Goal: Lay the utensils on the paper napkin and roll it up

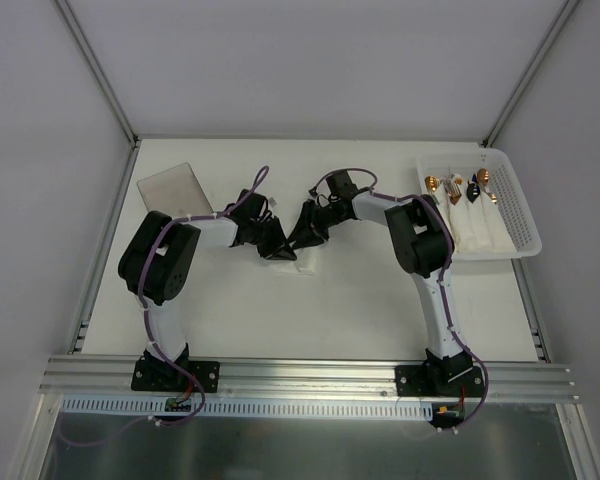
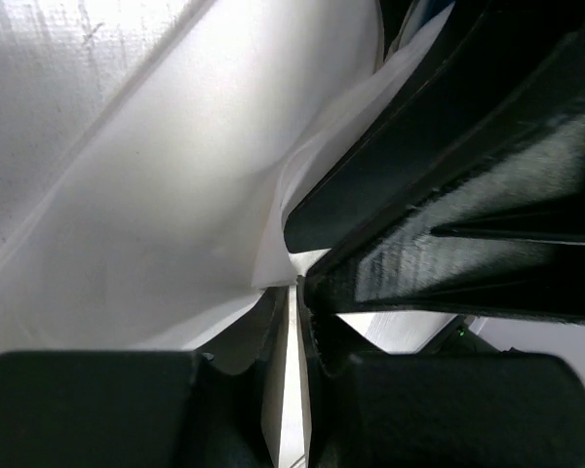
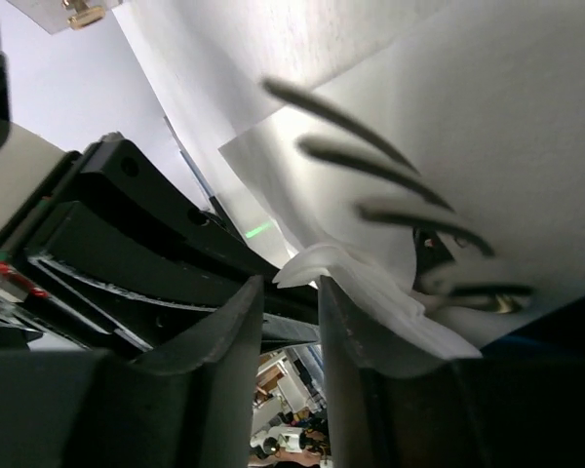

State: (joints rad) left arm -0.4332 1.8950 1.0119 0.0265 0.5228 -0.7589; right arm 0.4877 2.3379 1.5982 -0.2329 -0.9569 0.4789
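Observation:
The paper napkin [image 2: 166, 195] is a white sheet lifted in folds between both grippers; only a small white piece [image 1: 302, 265] shows under them from above. My left gripper [image 2: 300, 288] [image 1: 278, 250] has its jaws almost together, pinching a fold of the napkin at the tips. My right gripper [image 3: 291, 283] [image 1: 302, 238] stands slightly open, and the napkin's layered edge [image 3: 370, 283] rests on its right fingertip with nothing between the jaws. Dark fork tines [image 3: 370, 164] of the utensils show against the paper [image 3: 487, 107]; the rest is hidden.
A white basket [image 1: 525, 215] at the back right holds white rolls [image 1: 475, 228] with gold and black cutlery ends. A grey square plate [image 1: 172, 187] lies at the back left. The right arm's black gripper [image 2: 468, 195] crowds the left wrist view.

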